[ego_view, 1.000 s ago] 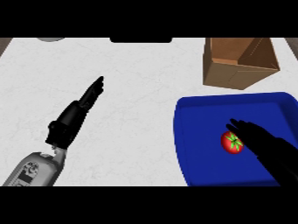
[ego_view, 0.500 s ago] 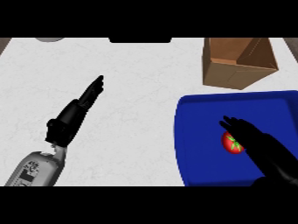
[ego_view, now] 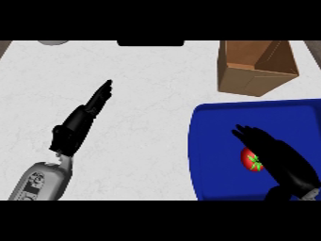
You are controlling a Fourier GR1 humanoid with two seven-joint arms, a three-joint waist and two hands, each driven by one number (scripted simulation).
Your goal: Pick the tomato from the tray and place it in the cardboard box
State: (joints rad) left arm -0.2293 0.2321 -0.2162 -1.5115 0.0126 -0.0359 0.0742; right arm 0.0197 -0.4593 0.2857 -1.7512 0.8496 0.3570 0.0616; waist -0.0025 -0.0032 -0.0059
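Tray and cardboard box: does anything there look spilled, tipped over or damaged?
Nothing stands out. The cardboard box stands upright and open beyond the blue tray. The tomato lies whole in the tray, partly hidden by the right robot hand.

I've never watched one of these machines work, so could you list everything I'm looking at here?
Tomato: one, red with a green stem, in the tray, partly covered by the right hand.
Tray: one, blue, at the counter's right near side.
Cardboard box: one, brown, open on top, beyond the tray at the far right.
Counter: one, white and marbled, under everything.
Dark object: one, black, at the far edge in the middle; cannot tell what it is.
Grey object: one, at the far left edge, mostly cut off.
Left hand: one, black on a grey forearm, fingers straight, over bare counter at left.
Right hand: one, black, over the tomato in the tray.
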